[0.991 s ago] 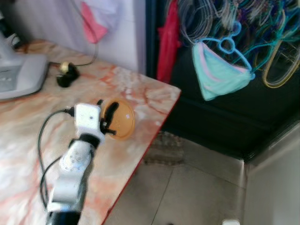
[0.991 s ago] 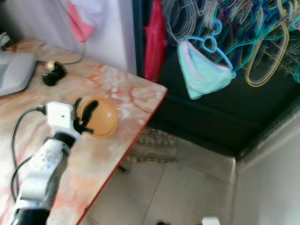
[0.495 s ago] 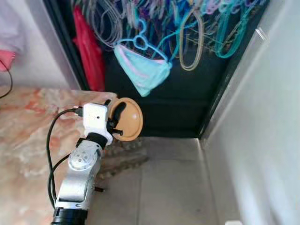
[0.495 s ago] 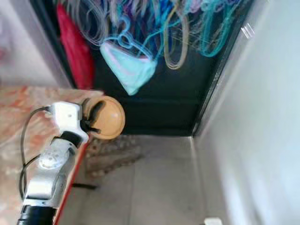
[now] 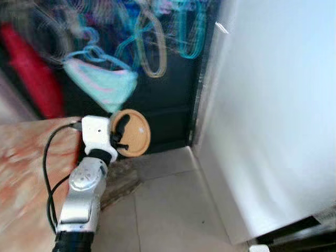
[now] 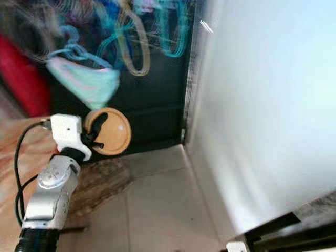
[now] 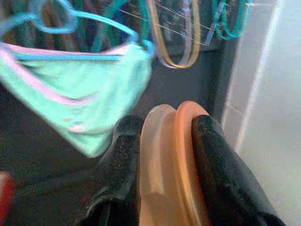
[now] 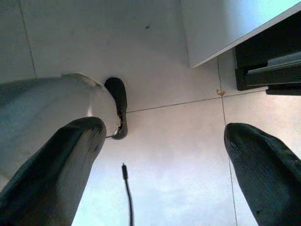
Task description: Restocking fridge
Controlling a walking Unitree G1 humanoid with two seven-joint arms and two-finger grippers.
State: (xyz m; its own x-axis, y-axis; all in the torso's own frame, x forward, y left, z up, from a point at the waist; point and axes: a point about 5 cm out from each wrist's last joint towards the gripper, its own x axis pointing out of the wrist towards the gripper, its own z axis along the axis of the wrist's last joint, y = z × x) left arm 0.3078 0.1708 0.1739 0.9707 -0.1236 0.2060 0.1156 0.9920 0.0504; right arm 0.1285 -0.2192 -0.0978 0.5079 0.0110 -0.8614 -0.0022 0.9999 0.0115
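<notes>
Orange plastic is what you're carrying: a round, flat lidded container (image 5: pixel 131 139), up in front of you in the left gripper (image 5: pixel 119 137), out past the edge of the marbled table (image 5: pixel 26 173) and over the tiled floor (image 5: pixel 163 210). From the left wrist view, the two black fingers (image 7: pixel 120 160) are pinched on either face of it, with the disc edge-on between them. It looks light and stiff, so weight shouldn't trouble you, but those smooth faces are probably slippery, and held on edge it could twist or slide out if you swing hard. A grip across the flat faces near the middle, as you have it, seems the safest hold; I'd guess squeezing harder risks popping the lid seam.

Ahead, you've got hangers and a turquoise garment (image 5: pixel 100 86) in a dark opening, all smeared with motion blur, and a big white panel (image 5: pixel 273 105) on your right, possibly the fridge. Your right gripper (image 8: pixel 164 155) hangs idle, fingers spread wide, nothing in them, pointing at the floor.
</notes>
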